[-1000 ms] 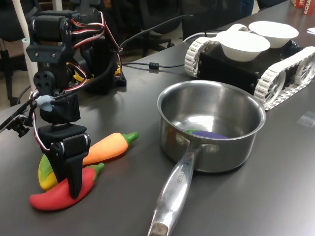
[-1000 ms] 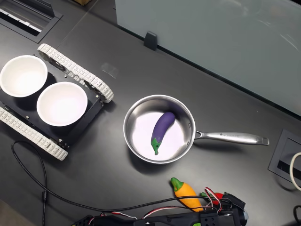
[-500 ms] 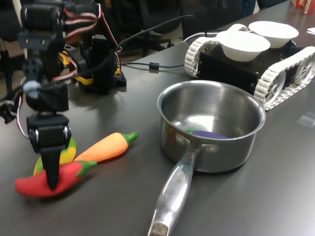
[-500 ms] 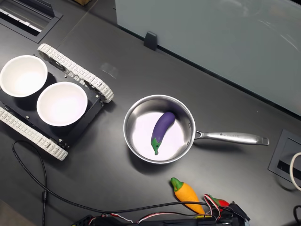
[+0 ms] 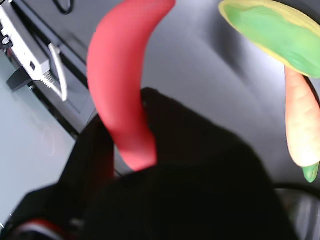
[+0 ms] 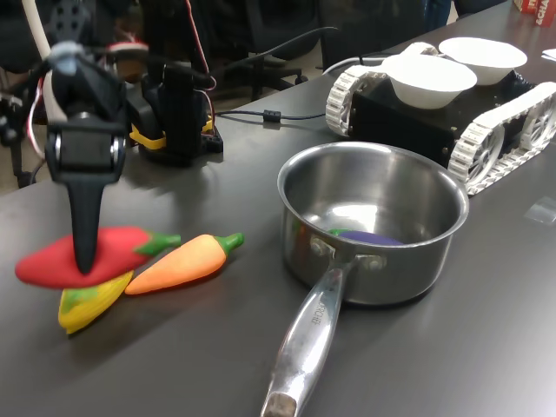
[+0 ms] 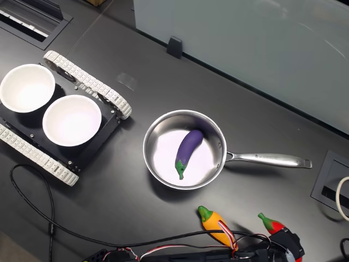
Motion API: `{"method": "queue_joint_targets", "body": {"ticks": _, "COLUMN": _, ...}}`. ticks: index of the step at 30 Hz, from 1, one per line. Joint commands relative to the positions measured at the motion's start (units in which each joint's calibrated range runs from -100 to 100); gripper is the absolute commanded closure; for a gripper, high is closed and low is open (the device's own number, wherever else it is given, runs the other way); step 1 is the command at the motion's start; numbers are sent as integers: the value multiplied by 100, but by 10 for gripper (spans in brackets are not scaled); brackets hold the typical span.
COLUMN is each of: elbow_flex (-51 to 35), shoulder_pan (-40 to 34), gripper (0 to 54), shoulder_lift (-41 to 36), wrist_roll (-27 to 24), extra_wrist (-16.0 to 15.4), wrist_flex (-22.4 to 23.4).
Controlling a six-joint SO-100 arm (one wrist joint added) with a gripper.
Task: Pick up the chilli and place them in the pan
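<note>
Your fingers [image 6: 84, 248] at left of first exterior view, clamped on chilli [image 6: 82, 255], chilli lifted clear of counter [image 6: 208, 347], above corn [image 6: 91, 300]. Carrot [image 6: 184, 261] just right of them. Pan [image 6: 373, 221] at centre holds eggplant [image 7: 188, 149]. Two white bowls [image 6: 429, 80] on tracked vehicle [image 6: 486, 130], upper right.

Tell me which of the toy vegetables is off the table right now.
The red chilli, clamped in the gripper and lifted. The carrot and corn lie on the table; the eggplant sits in the pan.
</note>
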Motion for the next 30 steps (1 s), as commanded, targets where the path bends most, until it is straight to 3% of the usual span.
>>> {"method": "queue_joint_targets", "body": {"ticks": 1, "elbow_flex": -101, "shoulder_pan": -129, "gripper": 536, "shoulder_lift": -1005, "wrist_roll": -151, "extra_wrist": 8, "wrist_flex": -24}}
{"method": "queue_joint_targets", "body": {"ticks": 12, "elbow_flex": 72, "shoulder_pan": -633, "gripper": 536, "shoulder_lift": -1967, "wrist_roll": -552, "extra_wrist": -18, "wrist_flex": -7}}
{"method": "queue_joint_targets", "body": {"ticks": 18, "elbow_flex": -119, "shoulder_pan": -920, "gripper": 536, "shoulder_lift": -2271, "wrist_roll": -674, "extra_wrist": -18, "wrist_flex": 334}}
{"method": "queue_joint_targets", "body": {"ticks": 30, "elbow_flex": 54, "shoulder_pan": -1574, "gripper": 536, "shoulder_lift": -3190, "wrist_roll": -894, "extra_wrist": -18, "wrist_flex": 308}}
